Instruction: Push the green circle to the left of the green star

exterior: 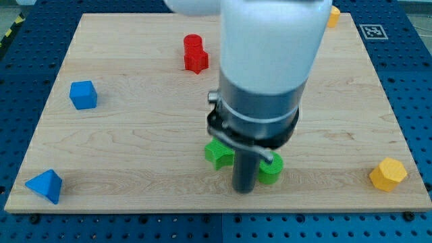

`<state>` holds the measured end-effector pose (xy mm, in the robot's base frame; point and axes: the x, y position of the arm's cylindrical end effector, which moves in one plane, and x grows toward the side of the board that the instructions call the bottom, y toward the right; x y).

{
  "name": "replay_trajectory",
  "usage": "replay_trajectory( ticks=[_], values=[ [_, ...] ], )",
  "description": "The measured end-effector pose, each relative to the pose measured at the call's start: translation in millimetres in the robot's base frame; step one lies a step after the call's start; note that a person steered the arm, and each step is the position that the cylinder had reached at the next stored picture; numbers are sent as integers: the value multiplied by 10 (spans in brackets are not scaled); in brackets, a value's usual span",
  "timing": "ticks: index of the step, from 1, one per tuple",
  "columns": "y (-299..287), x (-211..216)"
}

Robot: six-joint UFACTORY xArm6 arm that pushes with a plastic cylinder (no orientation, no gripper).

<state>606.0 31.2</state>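
Rod tip, called "my tip" [244,190], sits low on wooden board [135,155], between two green blocks, holding nothing. You see green star [218,153] just at view's left of rod, green circle [271,170] just at view's right, partly hidden behind it. Red block [195,54] near top. Blue cube [83,94] and blue triangle [45,185] at left. Yellow block [388,174] at lower right, another [333,15] at top edge.
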Motion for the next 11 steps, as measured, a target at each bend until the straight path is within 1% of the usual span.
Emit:
replay_trajectory(
  ticks=[1, 2, 4, 6, 7, 8, 10, 11],
  values=[
    [133, 121],
    [264, 123],
    [604, -70],
    [356, -325],
    [263, -342],
    [445, -432],
    [451, -1022],
    [386, -1023]
  ],
)
